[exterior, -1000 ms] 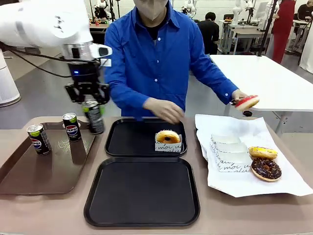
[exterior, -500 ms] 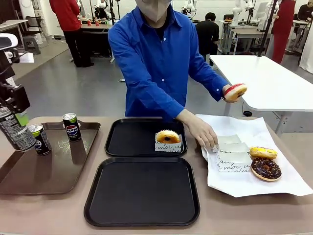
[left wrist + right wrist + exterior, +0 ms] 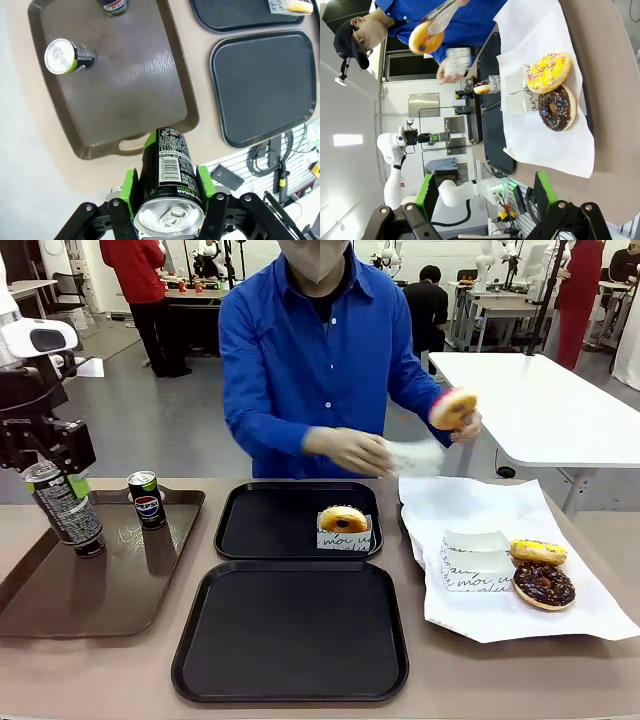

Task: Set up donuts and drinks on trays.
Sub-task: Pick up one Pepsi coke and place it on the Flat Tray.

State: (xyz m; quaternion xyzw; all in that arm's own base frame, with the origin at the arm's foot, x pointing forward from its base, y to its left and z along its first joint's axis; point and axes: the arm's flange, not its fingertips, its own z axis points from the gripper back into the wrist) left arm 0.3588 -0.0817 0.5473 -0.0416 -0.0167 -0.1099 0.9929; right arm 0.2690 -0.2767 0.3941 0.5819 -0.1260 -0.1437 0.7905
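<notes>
My left gripper [image 3: 45, 462] is shut on a dark green-banded drink can [image 3: 66, 512], held upright above the left end of the brown tray [image 3: 110, 590]. In the left wrist view the can [image 3: 169, 165] sits between the green pads of that gripper [image 3: 170, 187]. A Pepsi can [image 3: 147, 500] stands on the brown tray; a green-banded can [image 3: 62, 55] stands near it. The far black tray [image 3: 260, 525] holds one boxed glazed donut [image 3: 343, 521]; the near black tray [image 3: 290, 630] is bare. My right gripper [image 3: 486, 195] is open with nothing in it.
The person holds a donut [image 3: 453, 408] in tongs and a white paper box [image 3: 415, 456] above the table. On the white paper [image 3: 470, 500] at the right lie a yellow donut [image 3: 537, 551], a chocolate donut [image 3: 543, 585] and folded boxes [image 3: 475, 560].
My left arm swung the can from beside the far black tray to over the brown tray's left end. The person lifted a paper box off the stack and brought the donut towards it.
</notes>
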